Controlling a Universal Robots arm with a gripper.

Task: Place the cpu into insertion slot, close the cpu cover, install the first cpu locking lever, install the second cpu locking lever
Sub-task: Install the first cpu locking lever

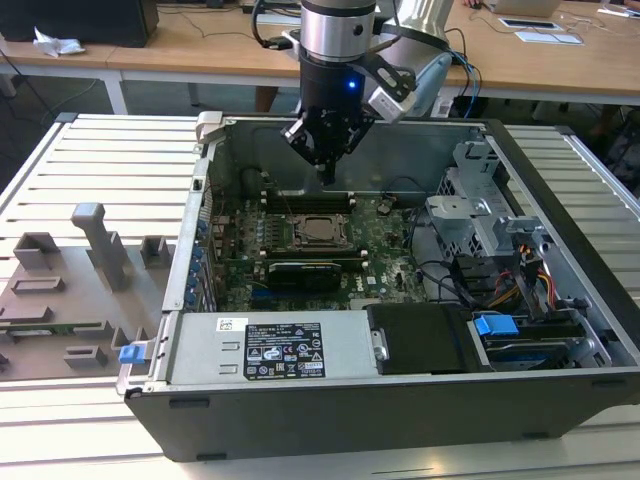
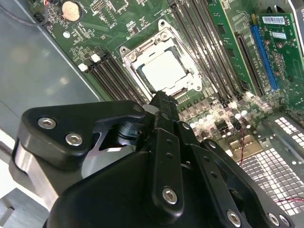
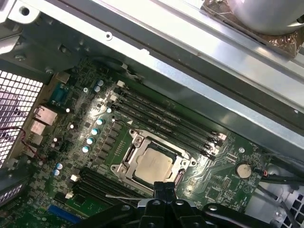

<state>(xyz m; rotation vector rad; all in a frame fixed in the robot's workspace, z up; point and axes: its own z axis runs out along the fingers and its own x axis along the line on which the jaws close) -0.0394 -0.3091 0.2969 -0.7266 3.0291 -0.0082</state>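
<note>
As the cpu cover (image 3: 126,153) is lying closed over the cpu (image 3: 153,165), the gripper (image 2: 160,99), jaws seemingly shut and empty, is being poised above for precise locking work.

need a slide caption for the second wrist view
Gripper, jaws shut, above the cpu on the motherboard, cpu cover lying flat around it.

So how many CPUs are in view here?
1. The cpu lies on the motherboard, framed by the cpu cover, just off the gripper tips in both wrist views.
</note>
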